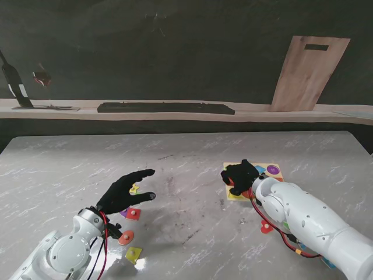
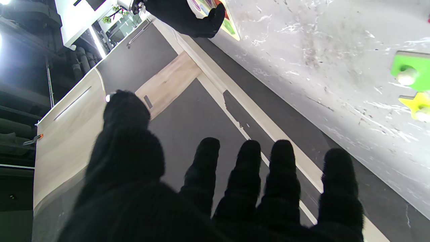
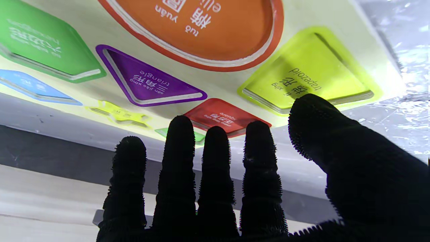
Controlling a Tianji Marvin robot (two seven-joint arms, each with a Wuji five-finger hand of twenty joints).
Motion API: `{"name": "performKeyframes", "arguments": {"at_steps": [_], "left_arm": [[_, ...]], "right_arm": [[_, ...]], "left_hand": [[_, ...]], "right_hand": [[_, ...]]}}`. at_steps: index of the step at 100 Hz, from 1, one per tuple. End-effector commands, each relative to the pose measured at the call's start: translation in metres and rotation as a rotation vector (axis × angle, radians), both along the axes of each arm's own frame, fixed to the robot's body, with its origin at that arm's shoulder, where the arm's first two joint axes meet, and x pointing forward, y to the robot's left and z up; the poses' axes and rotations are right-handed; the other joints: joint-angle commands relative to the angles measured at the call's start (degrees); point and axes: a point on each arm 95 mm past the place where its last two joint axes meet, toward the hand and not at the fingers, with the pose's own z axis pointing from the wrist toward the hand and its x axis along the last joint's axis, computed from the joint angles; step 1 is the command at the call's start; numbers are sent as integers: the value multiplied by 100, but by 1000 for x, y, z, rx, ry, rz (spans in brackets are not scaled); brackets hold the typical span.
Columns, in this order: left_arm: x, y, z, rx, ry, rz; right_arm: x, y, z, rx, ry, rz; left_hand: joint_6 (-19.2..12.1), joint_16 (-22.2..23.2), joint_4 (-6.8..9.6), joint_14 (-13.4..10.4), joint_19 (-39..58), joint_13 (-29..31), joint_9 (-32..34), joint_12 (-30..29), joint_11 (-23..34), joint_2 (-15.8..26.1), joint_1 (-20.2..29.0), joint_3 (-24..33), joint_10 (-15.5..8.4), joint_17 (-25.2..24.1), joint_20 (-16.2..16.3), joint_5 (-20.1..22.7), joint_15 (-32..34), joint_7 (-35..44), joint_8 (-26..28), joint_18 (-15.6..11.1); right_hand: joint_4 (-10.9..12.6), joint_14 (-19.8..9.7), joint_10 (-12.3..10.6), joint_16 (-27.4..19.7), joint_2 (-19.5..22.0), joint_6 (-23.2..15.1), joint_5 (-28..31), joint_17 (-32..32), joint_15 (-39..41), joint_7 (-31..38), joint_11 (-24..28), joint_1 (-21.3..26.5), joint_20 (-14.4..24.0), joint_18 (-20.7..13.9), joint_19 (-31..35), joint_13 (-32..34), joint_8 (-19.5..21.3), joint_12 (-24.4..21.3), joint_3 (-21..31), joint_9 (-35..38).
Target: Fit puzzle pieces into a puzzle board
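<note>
Left hand [image 1: 124, 193]: black glove, fingers spread and straight, nothing in it, hanging over the loose pieces on the left side of the table [image 1: 186, 157].
Right hand [image 1: 240, 175]: also gloved, fingers partly curled, no piece in the grip, sitting right over the near-left part of the puzzle board [image 1: 274, 170].
Puzzle board: pale yellow, flat on the marble, right of centre, partly hidden under the right hand.
Board slots (right wrist view): orange oval [image 3: 198, 30], purple triangle [image 3: 147, 80], yellow-green trapezoid [image 3: 309, 74], red square [image 3: 221, 116], all looking bare, no pegs showing.
Loose pieces: yellow star [image 1: 134, 189] just under the left fingers, red square piece [image 1: 133, 213] a bit nearer to me, orange round one [image 1: 126, 237] and yellow piece [image 1: 133, 254] nearer still.
Green piece [image 2: 410, 70]: best seen in the left wrist view, white peg on it, just beside the star.
Red piece [image 1: 266, 228]: near the right forearm, shape hard to make out.
</note>
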Motion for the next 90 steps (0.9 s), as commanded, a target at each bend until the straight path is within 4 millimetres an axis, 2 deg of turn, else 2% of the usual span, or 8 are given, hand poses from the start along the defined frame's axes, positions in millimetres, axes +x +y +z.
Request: {"name": "performKeyframes", "arguments": {"at_steps": [1, 37, 90], "left_arm": [[-1, -2, 0, -7, 5, -2], [0, -2, 1, -15, 8, -3], [2, -2, 2, -30, 9, -4]], "right_arm": [[-20, 8, -27, -19, 72, 34], [-32, 32, -28, 44, 149, 116], [-48, 90, -23, 140, 202, 238]], "left_hand": [[-99, 88, 194, -85, 88, 92, 68, 83, 58, 145, 49, -225, -57, -28, 84, 87, 115, 36, 37, -664], [-95, 88, 191, -77, 77, 85, 78, 83, 45, 184, 51, -232, -51, -38, 60, 100, 104, 15, 31, -641], [-113, 89, 183, -88, 71, 102, 96, 82, 40, 239, 21, -247, -71, -44, 42, 123, 96, 16, 34, -642]], "right_hand": [[-303, -53, -7, 46, -253, -504, 582, -3, 95, -519, 189, -360, 103, 218, 195, 151, -241, 81, -137, 137], [-301, -61, -31, 45, -260, -540, 654, 23, 110, -506, 190, -363, 89, 289, 218, 210, -208, 92, -137, 201], [-295, 7, 15, 12, -287, -480, 694, 10, 46, -544, 130, -324, 53, 367, 184, 282, -202, 74, -120, 276]]}}
